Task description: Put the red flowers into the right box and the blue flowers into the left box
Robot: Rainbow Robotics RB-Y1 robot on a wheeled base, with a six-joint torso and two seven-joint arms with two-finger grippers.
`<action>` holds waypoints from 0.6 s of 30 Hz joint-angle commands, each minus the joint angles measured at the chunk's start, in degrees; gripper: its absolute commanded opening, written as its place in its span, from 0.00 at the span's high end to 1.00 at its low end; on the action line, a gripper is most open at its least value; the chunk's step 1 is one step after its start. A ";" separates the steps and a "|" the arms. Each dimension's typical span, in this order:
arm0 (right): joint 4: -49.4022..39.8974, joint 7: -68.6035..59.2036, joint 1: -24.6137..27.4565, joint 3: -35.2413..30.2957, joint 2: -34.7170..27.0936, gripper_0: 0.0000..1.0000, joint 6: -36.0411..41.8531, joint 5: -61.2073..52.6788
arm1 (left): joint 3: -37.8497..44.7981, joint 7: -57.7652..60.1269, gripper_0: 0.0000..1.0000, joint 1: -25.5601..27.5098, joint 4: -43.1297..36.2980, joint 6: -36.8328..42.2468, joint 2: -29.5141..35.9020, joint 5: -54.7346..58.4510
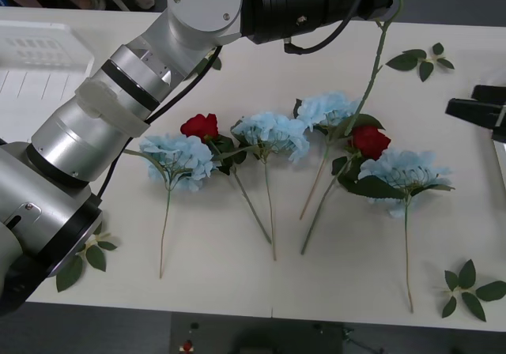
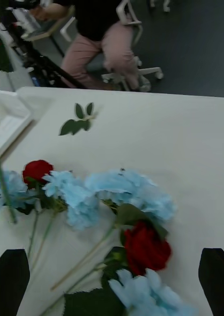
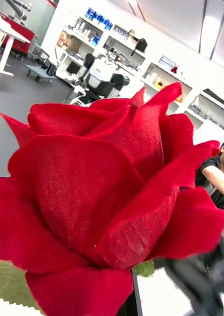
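The left hand is gripping a red flower (image 3: 107,197) up above the worktop (image 1: 356,275), stem dangling below it. The right hand (image 2: 114,256) is hovering wide open, a second red flower (image 2: 146,247) and blue flowers (image 2: 126,190) lying just ahead of its fingers.

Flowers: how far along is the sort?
Done: nothing visible; the left box shows no flowers in its visible part. In hand: one raised red flower at the left arm wrist camera, its stem dangling over the table; right pincer open above the flowers. Left: four blue flowers and two red flowers lying on the table.
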 commanded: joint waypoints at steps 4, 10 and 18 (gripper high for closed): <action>-3.18 9.09 -7.91 7.28 9.04 0.00 -1.47 2.77 | 0.54 1.36 1.00 -1.13 -1.85 -0.07 0.13 -0.04; 0.16 11.28 -14.50 11.06 17.65 0.00 -2.61 7.16 | 0.54 1.36 1.00 -1.13 -1.85 -0.07 0.13 -0.04; 6.05 11.99 -20.91 10.97 27.76 0.00 0.55 13.84 | 0.54 1.36 1.00 -1.13 -1.85 -0.07 0.13 -0.04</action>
